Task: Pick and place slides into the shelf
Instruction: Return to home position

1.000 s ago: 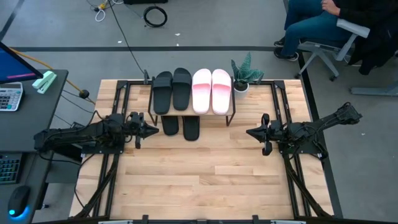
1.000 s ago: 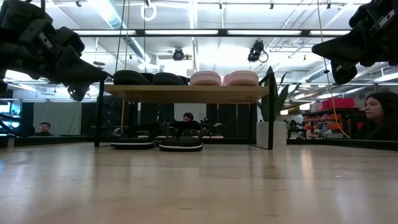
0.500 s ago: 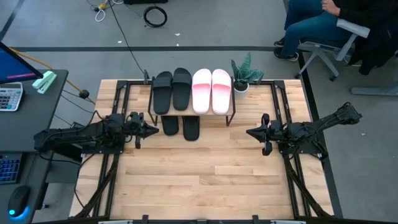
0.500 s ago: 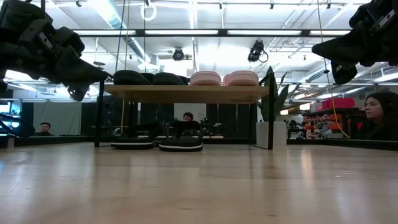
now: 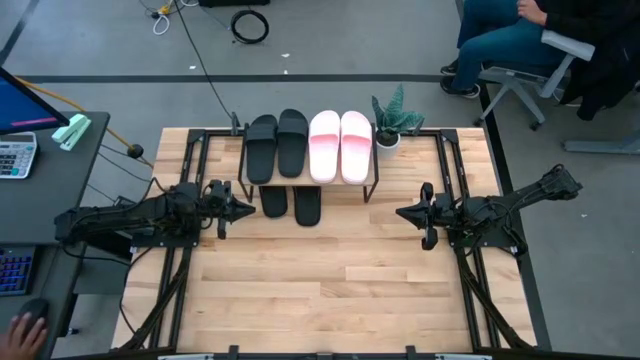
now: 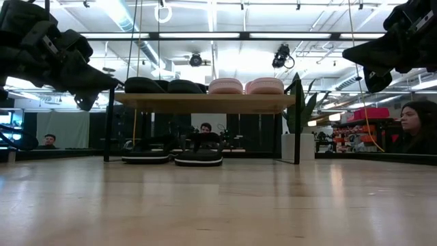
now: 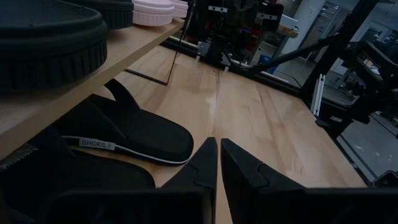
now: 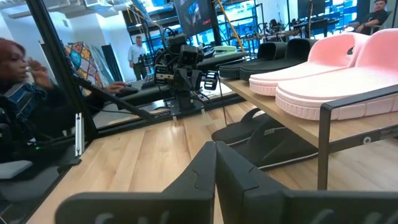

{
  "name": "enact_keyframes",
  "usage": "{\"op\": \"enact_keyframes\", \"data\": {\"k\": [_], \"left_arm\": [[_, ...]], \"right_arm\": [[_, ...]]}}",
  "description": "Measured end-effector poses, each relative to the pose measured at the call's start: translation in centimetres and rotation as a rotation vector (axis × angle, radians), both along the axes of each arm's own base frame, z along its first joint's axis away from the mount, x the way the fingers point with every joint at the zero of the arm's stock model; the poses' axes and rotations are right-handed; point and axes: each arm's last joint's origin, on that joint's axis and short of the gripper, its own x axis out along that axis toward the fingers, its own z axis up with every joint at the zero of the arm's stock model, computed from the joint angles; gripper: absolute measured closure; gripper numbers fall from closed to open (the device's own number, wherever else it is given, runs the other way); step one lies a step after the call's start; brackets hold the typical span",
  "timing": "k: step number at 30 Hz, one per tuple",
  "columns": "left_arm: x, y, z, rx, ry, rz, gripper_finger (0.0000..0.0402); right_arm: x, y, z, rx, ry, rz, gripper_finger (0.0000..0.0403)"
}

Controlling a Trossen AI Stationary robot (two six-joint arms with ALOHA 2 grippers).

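Observation:
The shelf (image 5: 372, 183) stands at the table's far middle. On its wooden top (image 6: 205, 102) lie two black slides (image 5: 277, 145) and two pink slides (image 5: 340, 145). Two black flip-flops (image 5: 292, 204) lie on the table under the shelf, their near ends sticking out; they also show in the left wrist view (image 7: 134, 130). My left gripper (image 5: 250, 209) is shut and empty, just left of the flip-flops, above the table. My right gripper (image 5: 400, 213) is shut and empty, right of the shelf, above the table.
A potted plant (image 5: 392, 118) stands at the shelf's far right corner. Black frame rails (image 5: 190, 170) run along the table's left and right sides. A person sits on a chair (image 5: 520, 50) beyond the far right corner. A hand (image 5: 22, 330) shows at a mouse off the table's left.
Both arms have kept still. A hand has come into view at the mouse on the desk left of the table.

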Motion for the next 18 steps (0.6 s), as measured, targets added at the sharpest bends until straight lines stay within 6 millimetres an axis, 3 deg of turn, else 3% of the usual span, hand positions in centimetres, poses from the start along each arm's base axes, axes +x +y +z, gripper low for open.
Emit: {"op": "enact_keyframes", "data": {"k": [18], "left_arm": [[0.0, 0.0, 0.0, 0.0, 0.0, 0.0, 0.0371]], "right_arm": [[0.0, 0.0, 0.0, 0.0, 0.0, 0.0, 0.0392]]}}
